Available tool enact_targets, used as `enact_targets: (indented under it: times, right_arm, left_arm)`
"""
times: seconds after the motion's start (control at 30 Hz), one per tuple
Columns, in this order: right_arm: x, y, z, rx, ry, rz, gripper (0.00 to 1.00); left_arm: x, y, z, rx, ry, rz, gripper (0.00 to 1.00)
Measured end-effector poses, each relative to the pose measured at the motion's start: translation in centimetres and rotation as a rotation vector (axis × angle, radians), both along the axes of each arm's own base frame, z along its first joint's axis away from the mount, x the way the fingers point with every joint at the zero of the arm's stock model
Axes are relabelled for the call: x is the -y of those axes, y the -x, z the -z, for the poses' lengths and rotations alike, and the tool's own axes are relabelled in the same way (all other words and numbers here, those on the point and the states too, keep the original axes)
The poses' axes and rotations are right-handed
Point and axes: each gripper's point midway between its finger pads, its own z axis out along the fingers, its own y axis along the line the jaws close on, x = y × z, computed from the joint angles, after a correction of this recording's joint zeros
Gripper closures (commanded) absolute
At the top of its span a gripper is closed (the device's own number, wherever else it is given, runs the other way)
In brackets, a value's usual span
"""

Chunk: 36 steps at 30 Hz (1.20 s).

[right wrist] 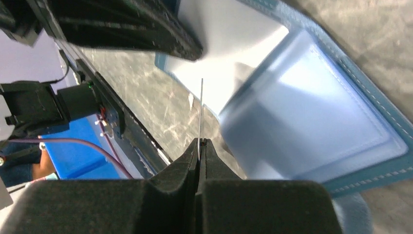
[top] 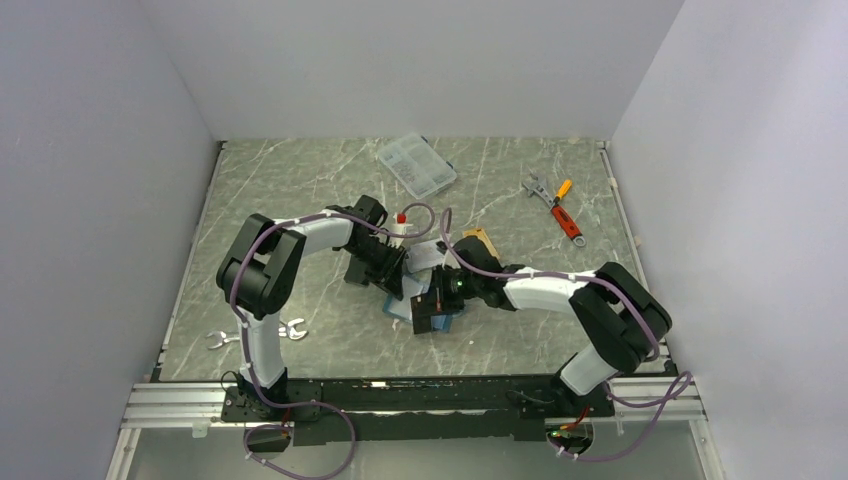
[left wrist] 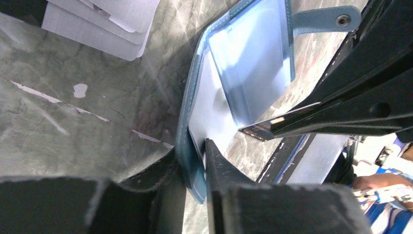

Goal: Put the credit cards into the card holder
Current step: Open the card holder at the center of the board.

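- Right gripper (right wrist: pixel 199 141): clamped shut on one credit card (right wrist: pixel 200 112), which is held edge-on at the pocket mouth and is judged not yet inserted.
- Card holder (left wrist: pixel 185 131): spread open, with its cover edge pinched by the left gripper (left wrist: pixel 191 151).
- Loose credit cards (left wrist: pixel 102 24): stacked beyond on the far side, and judged still to be loaded.

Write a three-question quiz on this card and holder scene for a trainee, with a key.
1. True or false: the holder lies open.
2. The right gripper holds: A) nothing B) a card C) the holder.
3. Which gripper's fingers pinch the holder's edge?
Key: 1 true; 2 B; 3 the left gripper.
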Motion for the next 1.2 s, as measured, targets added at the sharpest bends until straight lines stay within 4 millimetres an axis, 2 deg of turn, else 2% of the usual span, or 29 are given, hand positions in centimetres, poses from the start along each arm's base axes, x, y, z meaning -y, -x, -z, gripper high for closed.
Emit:
enact_targets:
  times: [0.07,0.3,0.5,0.7,1.2]
  right_arm:
    - [0.5,0.3,0.1,0.000,0.010,-0.001,1.00]
    - [4.3,1.3,-0.4,0.010,0.024,0.057,1.00]
    - [6.8,2.8,1.0,-0.030,0.064,0.096,1.00]
    - [7.5,3.6,1.7,-0.057,0.086,0.102,1.00]
    - [7.4,3.7,2.3,-0.083,0.089,0.097,1.00]
  left_arm:
    - [0.0,0.0,0.0,0.000,0.000,0.002,0.89]
    - [0.0,0.0,0.0,-0.001,-0.001,0.003,0.96]
    - [-0.1,0.1,-0.2,0.002,-0.002,0.015,0.97]
    - [0.0,0.3,-0.4,0.001,-0.003,0.026,0.97]
    - [0.4,0.6,-0.7,-0.001,0.005,0.047,0.97]
